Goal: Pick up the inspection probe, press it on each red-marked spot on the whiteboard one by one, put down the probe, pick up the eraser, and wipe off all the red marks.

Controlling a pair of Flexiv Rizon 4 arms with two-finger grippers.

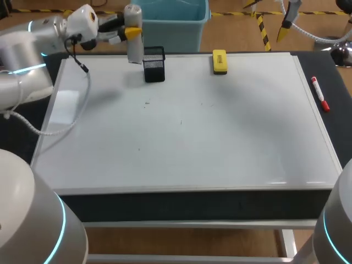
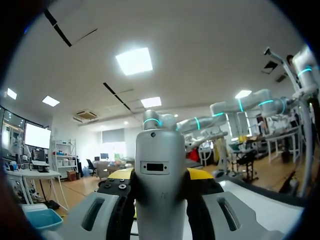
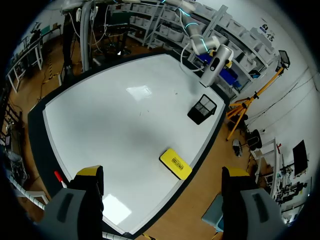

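My left gripper (image 1: 130, 33) is shut on the grey inspection probe (image 1: 134, 38) and holds it upright over the whiteboard's (image 1: 187, 126) far edge, left of centre. The probe's lower end hangs right beside a black mesh holder (image 1: 154, 65). In the left wrist view the probe (image 2: 160, 185) fills the gap between the yellow tips of that gripper (image 2: 161, 176). The yellow eraser (image 1: 219, 61) lies at the board's far edge. I see only faint dark specks on the board, no red marks. My right gripper (image 3: 162, 174) hangs open high above the whiteboard (image 3: 120, 125), the eraser (image 3: 175, 163) below it.
A red marker (image 1: 320, 94) lies on the black tabletop right of the board, also seen as a red marker (image 3: 57, 176) in the right wrist view. The mesh holder (image 3: 202, 109) stands near the probe (image 3: 215, 67).
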